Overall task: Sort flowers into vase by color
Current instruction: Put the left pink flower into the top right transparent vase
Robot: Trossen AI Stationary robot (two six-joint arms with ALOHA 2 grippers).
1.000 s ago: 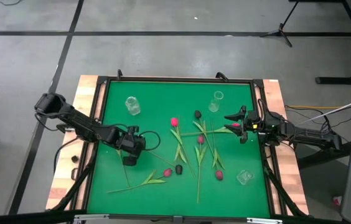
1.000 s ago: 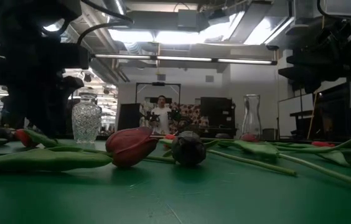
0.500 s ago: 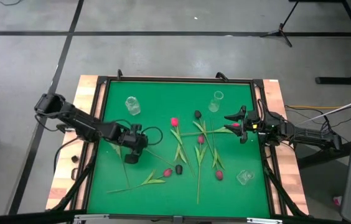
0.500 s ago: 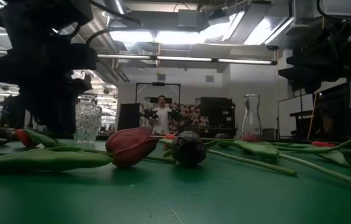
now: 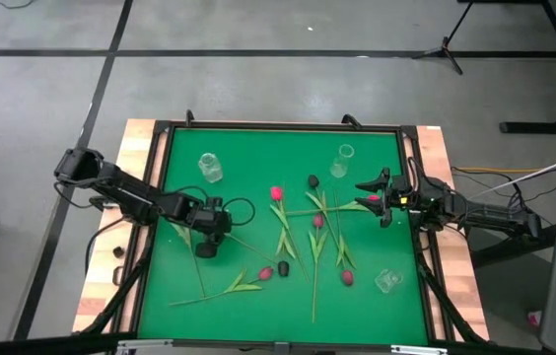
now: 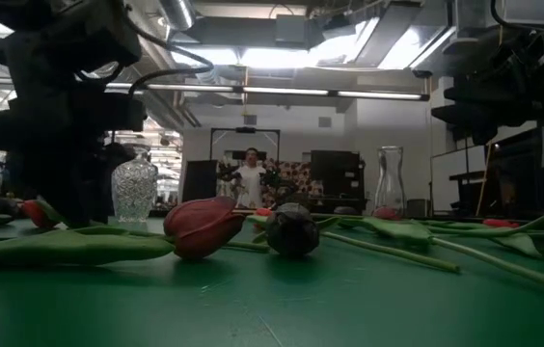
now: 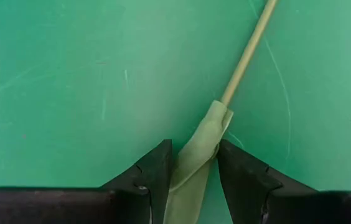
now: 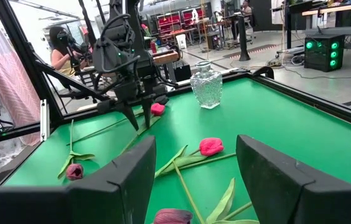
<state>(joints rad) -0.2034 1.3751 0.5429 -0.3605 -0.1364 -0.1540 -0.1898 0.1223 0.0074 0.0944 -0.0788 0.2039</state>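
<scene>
Several tulips lie flat on the green table: pink heads (image 5: 276, 192) (image 5: 317, 222) (image 5: 347, 278), a black head (image 5: 312, 181), and a maroon head (image 6: 200, 226) beside a black one (image 6: 291, 229). My left gripper (image 5: 207, 247) points steeply down at the table's left, open. Its fingers straddle a folded green leaf (image 7: 203, 140) on one tulip's stem (image 7: 247, 53); that tulip's pink head (image 8: 157, 109) lies close by. My right gripper (image 5: 365, 195) waits level at the right edge, open with nothing between its fingers (image 8: 126, 180). My left gripper has one finger (image 7: 157, 168) on each side of the leaf where it wraps the stem. It comes from above, fingers across the stem. I cannot tell whether the fingers touch the leaf. The tulip lies flat on the table.
A cut-glass vase (image 5: 209, 168) stands at the far left and a taller clear vase (image 5: 342, 160) at the far right. A third glass vessel (image 5: 387, 281) is near the right front. Crossed stems and leaves fill the table's middle. A raised frame (image 5: 278, 126) rims the table.
My left gripper has sunk toward the table and tipped a little steeper over the tulip stem at the left, staying open. The tulips lie as before.
</scene>
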